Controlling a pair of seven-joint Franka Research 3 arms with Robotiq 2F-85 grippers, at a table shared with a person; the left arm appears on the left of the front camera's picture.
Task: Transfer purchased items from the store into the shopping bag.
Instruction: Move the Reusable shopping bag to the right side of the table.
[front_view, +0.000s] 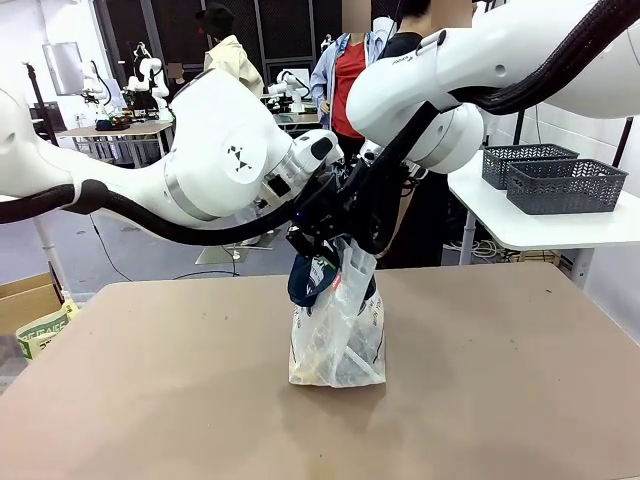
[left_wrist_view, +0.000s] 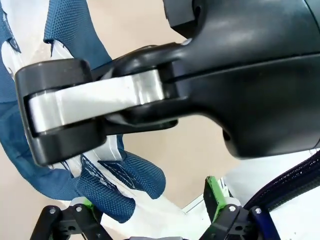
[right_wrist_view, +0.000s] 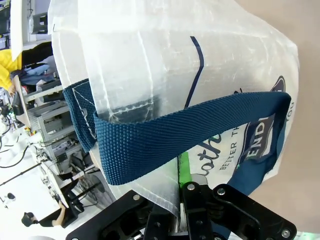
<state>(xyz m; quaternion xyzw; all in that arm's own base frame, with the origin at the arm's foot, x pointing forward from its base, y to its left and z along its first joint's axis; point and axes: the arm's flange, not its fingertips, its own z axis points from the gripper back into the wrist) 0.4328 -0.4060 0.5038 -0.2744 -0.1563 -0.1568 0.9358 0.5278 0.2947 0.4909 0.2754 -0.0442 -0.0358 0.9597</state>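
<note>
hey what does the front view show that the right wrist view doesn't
The front view alone gives both white arms meeting above the shopping bag standing on the brown table, and two mesh baskets on a side table. The right wrist view alone gives a close look: the right gripper shut on the bag's clear wall, under a navy strap handle. Both share the bag itself.

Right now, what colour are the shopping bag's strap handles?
Navy blue woven webbing; the strap handle on the shopping bag shows best in the right wrist view.
</note>
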